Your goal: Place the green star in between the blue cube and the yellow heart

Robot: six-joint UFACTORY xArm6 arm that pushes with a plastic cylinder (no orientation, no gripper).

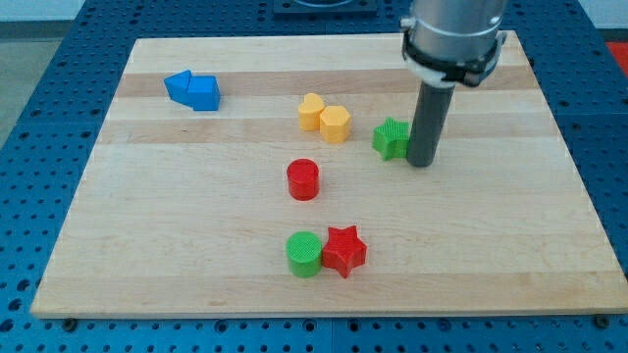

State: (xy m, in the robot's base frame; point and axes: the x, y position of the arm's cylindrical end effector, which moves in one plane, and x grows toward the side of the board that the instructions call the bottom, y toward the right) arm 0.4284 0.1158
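Note:
The green star (391, 137) lies right of centre on the wooden board. My tip (421, 163) stands against the star's right side, touching or nearly touching it. The yellow heart (311, 112) lies to the star's left, with a second yellow block (335, 124) pressed against its right side, between heart and star. The blue cube (204, 94) is far off at the view's upper left, joined on its left by another blue block (179, 85).
A red cylinder (303, 179) stands below the yellow blocks. A green cylinder (304, 254) and a red star (344, 250) sit side by side near the board's bottom edge. The board (510, 265) rests on a blue perforated table.

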